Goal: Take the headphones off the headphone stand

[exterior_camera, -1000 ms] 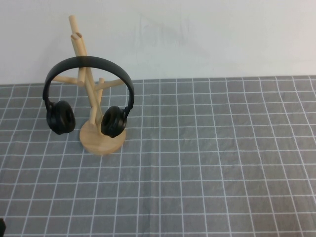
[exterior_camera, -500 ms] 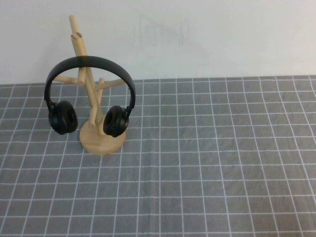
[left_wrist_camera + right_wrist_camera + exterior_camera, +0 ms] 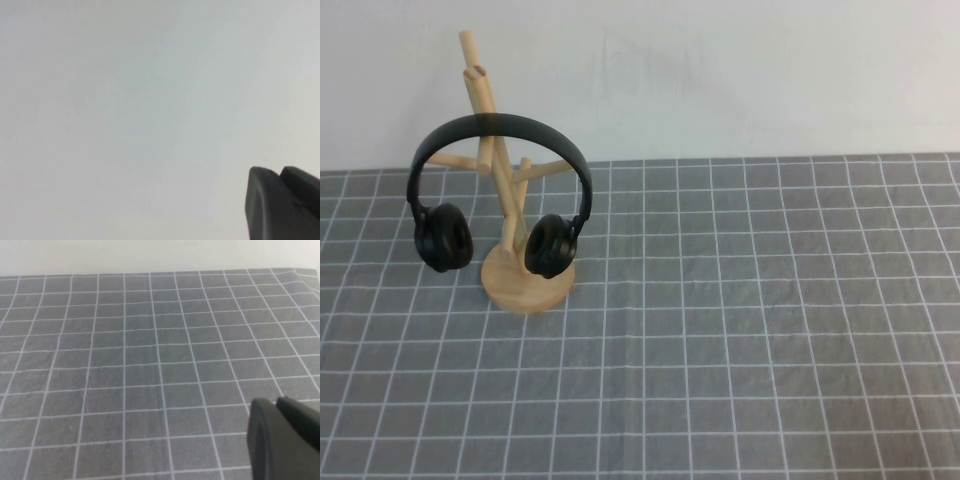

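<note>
The black headphones (image 3: 498, 130) hang by their headband on the light wooden headphone stand (image 3: 492, 120) at the far left of the table. One ear cup (image 3: 443, 237) hangs left of the trunk, and the other (image 3: 550, 246) hangs in front of the round base (image 3: 510, 290). Neither gripper shows in the high view. My left gripper (image 3: 279, 172) shows in the left wrist view against a blank white wall, its fingers together and empty. My right gripper (image 3: 276, 402) shows in the right wrist view over bare cloth, its fingers together and empty.
A grey cloth with a white grid (image 3: 740, 330) covers the table. A white wall (image 3: 720, 70) rises behind the stand. The cloth's far edge and a corner show in the right wrist view (image 3: 300, 271).
A dark bit at the high view's lower left corner has left the picture. The headphones swayed slightly right and back again.
</note>
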### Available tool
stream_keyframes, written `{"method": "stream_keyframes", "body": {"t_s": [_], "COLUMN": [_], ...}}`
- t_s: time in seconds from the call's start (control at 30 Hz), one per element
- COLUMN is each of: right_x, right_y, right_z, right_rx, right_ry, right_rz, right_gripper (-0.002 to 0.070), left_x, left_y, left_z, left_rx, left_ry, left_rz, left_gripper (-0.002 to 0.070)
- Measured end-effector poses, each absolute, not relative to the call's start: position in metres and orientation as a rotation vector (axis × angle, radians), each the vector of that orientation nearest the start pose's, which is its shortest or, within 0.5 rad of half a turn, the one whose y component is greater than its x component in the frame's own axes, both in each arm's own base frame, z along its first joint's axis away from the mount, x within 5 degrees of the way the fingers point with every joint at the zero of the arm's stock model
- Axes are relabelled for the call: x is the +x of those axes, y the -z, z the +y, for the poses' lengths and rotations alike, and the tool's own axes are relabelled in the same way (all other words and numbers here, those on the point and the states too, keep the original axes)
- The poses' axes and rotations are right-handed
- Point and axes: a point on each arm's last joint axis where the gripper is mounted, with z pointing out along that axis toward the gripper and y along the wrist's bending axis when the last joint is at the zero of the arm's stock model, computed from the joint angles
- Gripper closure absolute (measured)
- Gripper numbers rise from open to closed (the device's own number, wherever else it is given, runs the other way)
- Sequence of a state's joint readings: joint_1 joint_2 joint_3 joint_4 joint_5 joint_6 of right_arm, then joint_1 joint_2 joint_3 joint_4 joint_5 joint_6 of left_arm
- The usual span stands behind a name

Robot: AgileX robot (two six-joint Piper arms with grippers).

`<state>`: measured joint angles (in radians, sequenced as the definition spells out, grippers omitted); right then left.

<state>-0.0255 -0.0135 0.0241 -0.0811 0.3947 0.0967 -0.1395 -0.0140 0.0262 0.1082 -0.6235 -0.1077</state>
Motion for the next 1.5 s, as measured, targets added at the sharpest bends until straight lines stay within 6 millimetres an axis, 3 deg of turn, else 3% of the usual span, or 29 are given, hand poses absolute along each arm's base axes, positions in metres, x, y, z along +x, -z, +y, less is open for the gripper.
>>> {"method": "stream_keyframes", "body": {"t_s": [0.23,0.4,0.5,0.63,0.77,0.87,0.97,1.17,1.37,1.5], "right_x": [0.052,0.052,0.052,0.052,0.052,0.052,0.052,0.052,0.052,0.052], "right_y": [-0.170,-0.170,-0.170,-0.170,-0.170,-0.170,-0.170,-0.170,-0.170,-0.170], "right_z": [-0.004,-0.004,-0.004,-0.004,-0.004,-0.004,-0.004,-0.004,-0.004,-0.004], "right_rx": [0.066,0.066,0.066,0.066,0.066,0.066,0.066,0.066,0.066,0.066], "right_ry": [0.032,0.032,0.032,0.032,0.032,0.032,0.032,0.032,0.032,0.032], "right_rz": [1.886,1.886,1.886,1.886,1.886,1.886,1.886,1.886,1.886,1.886], "right_gripper": [0.0685,0.0685,0.0684,0.0684,0.0684,0.0685,0.0685,0.0685,0.0685,0.0685], "left_x": [0.032,0.037,0.032,0.030,0.043,0.063,0.093,0.154,0.212,0.232], "left_y": [-0.259,-0.264,-0.290,-0.338,-0.379,-0.394,-0.388,-0.355,-0.322,-0.308], "left_z": [-0.010,-0.008,-0.006,-0.004,-0.005,-0.007,-0.011,-0.019,-0.029,-0.037], "left_rx": [0.096,0.049,0.046,0.019,0.008,0.020,0.037,0.060,0.211,0.405], "left_ry": [0.191,0.225,0.209,0.220,0.211,0.177,0.147,0.114,0.022,-0.072], "left_rz": [0.831,0.975,1.049,1.168,1.320,1.441,1.598,1.867,1.946,1.930], "left_gripper": [0.0656,0.0674,0.0675,0.0676,0.0676,0.0676,0.0676,0.0676,0.0676,0.0641]}}
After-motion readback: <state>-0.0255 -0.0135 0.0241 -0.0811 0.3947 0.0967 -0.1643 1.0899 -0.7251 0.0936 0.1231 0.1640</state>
